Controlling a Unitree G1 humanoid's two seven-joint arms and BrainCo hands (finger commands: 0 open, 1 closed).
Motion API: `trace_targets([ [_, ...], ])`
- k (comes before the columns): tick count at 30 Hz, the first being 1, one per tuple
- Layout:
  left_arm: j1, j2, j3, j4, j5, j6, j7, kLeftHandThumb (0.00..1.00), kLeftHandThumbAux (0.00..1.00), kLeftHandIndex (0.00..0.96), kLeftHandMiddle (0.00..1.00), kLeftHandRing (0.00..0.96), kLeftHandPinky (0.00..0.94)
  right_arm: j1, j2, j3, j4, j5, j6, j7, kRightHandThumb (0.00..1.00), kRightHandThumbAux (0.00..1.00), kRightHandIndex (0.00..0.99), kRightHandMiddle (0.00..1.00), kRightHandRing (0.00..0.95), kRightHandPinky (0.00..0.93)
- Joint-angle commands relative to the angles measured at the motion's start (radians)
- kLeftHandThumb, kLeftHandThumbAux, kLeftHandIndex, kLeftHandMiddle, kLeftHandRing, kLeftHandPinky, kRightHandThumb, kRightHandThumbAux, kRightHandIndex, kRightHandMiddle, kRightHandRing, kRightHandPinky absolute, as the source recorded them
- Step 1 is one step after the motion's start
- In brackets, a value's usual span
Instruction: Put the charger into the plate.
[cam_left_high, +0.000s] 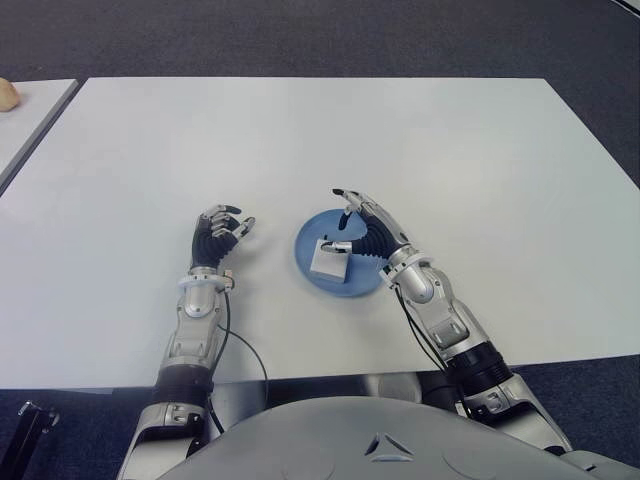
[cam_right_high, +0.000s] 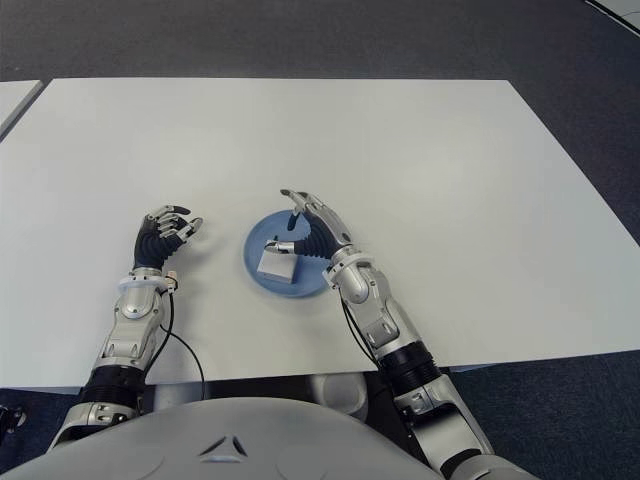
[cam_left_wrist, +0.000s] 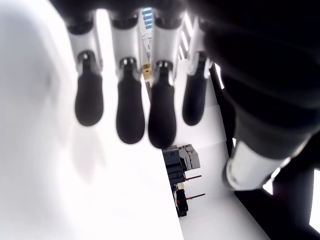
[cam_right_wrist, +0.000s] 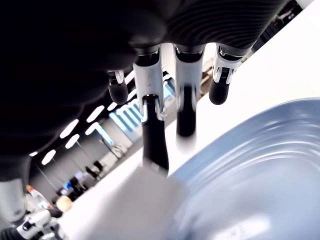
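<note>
A white, boxy charger (cam_left_high: 330, 258) is dropping into the round blue plate (cam_left_high: 346, 284) near the table's front middle. My right hand (cam_left_high: 345, 220) hovers over the plate's right side with its fingers (cam_right_wrist: 155, 140) spread and holding nothing; the thumb tip is close above the charger. The right wrist view shows the plate's rim (cam_right_wrist: 260, 165) and the charger (cam_right_wrist: 145, 200) as a pale blur below the fingers. My left hand (cam_left_high: 222, 228) shows idle to the left of the plate, its fingers (cam_left_wrist: 130, 115) relaxed and holding nothing.
The white table (cam_left_high: 420, 140) spreads wide behind and to both sides of the plate. A second table edge (cam_left_high: 30, 120) shows at the far left with a small tan object (cam_left_high: 8, 95) on it. Dark floor surrounds the tables.
</note>
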Motion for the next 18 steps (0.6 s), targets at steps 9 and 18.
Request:
trace_targets([
  [9, 0.001, 0.009, -0.002, 0.024, 0.007, -0.01, 0.004, 0.709, 0.717, 0.435, 0.654, 0.65, 0.644, 0.021, 0.006, -0.028, 0.027, 0.06, -0.087, -0.006, 0.0, 0.416, 0.0, 0.0, 0.0, 0.0],
  [18, -0.003, 0.009, -0.001, 0.031, 0.007, -0.012, 0.005, 0.71, 0.717, 0.435, 0.657, 0.65, 0.637, 0.032, 0.017, -0.049, 0.04, 0.09, -0.128, -0.019, 0.0, 0.377, 0.0, 0.0, 0.0, 0.0],
])
